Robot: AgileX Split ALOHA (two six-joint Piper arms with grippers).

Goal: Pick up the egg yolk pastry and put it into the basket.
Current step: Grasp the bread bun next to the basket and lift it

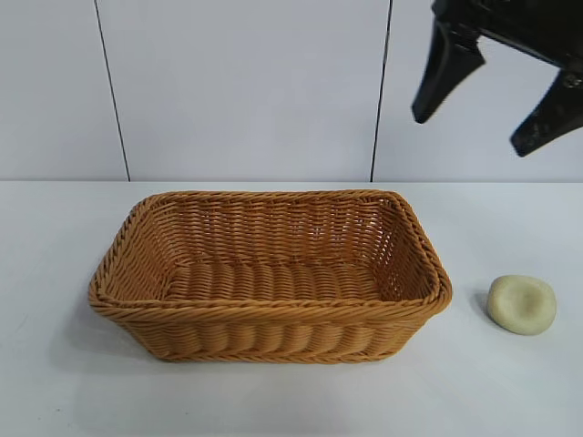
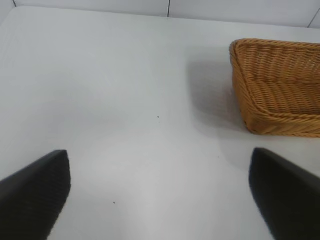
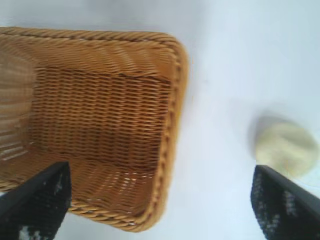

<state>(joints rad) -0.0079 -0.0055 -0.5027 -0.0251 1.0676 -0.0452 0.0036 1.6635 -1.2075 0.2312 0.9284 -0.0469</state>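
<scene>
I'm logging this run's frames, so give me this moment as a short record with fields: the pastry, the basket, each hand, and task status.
pastry: egg yolk pastry lies on the table, right of the basket, apart from it
basket: basket upright at table centre, nothing seen inside
right hand: right hand open, raised above the table, above and behind the pastry, holding nothing
left hand: left hand open, over bare table beside the basket, holding nothing
task status: pastry not yet picked up
</scene>
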